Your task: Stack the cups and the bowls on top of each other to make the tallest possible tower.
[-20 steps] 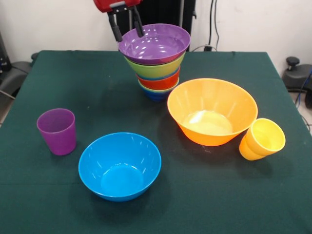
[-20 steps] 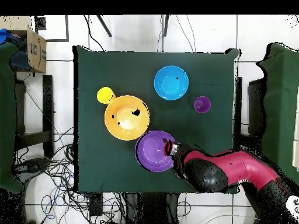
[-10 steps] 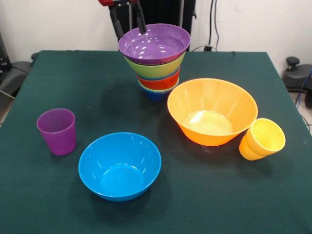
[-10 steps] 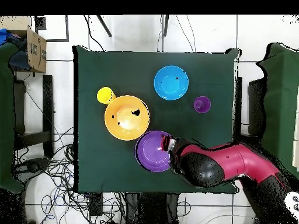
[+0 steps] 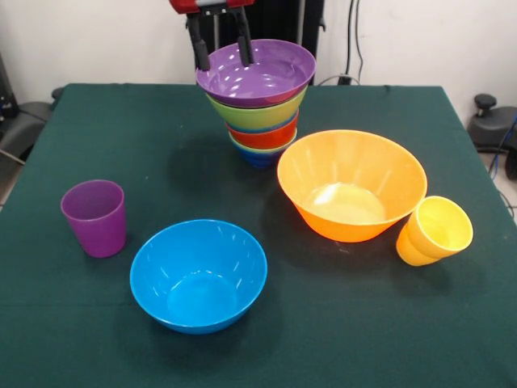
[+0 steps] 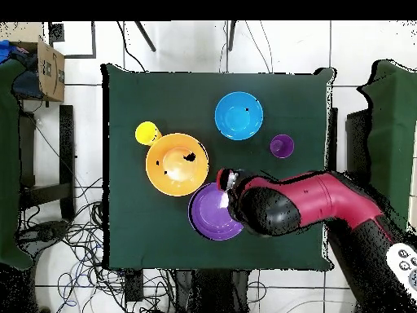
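Observation:
The tower (image 5: 260, 113) stands at the back centre, leaning a little: a wide purple bowl (image 5: 266, 73) on top, then green (image 5: 258, 115), red-orange (image 5: 266, 135) and dark blue (image 5: 260, 157) bowls. My gripper (image 5: 225, 62) hangs open over the purple bowl's left rim, holding nothing. A large orange bowl (image 5: 351, 186) and a large blue bowl (image 5: 198, 275) sit apart on the cloth. The purple cup (image 5: 95, 217) stands upright at the left. The yellow cup (image 5: 435, 230) tilts beside the orange bowl. In the overhead view my arm covers part of the purple bowl (image 6: 208, 216), with the gripper (image 6: 228, 179) at its rim.
The table (image 5: 121, 137) is covered in dark green cloth. A cardboard box (image 6: 49, 69) sits off the table's corner in the overhead view, and cables (image 6: 73, 236) lie on the floor beside the table.
The open gripper has shifted right in the front view, still over the purple bowl's left rim. The bowls and cups have not moved.

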Controlling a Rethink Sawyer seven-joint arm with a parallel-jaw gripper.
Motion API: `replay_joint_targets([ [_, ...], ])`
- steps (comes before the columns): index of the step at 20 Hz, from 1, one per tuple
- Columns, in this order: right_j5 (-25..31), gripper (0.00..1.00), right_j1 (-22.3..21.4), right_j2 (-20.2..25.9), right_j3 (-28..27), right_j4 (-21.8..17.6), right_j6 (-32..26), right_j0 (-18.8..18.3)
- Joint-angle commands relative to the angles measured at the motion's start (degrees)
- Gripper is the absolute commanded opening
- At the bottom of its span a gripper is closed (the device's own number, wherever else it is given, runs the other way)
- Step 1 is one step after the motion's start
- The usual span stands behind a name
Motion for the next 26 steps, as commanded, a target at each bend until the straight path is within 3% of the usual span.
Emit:
replay_joint_targets([
  [1, 9.17, 1.00, 2.47, -5.93, -10.18, -5.00, -10.51, 5.42],
  [18, 12.66, 1.00, 9.50, -12.37, -24.64, -9.37, -10.90, 13.88],
  [26, 8.49, 1.00, 14.70, -14.67, -27.85, -12.77, -11.49, 16.13],
])
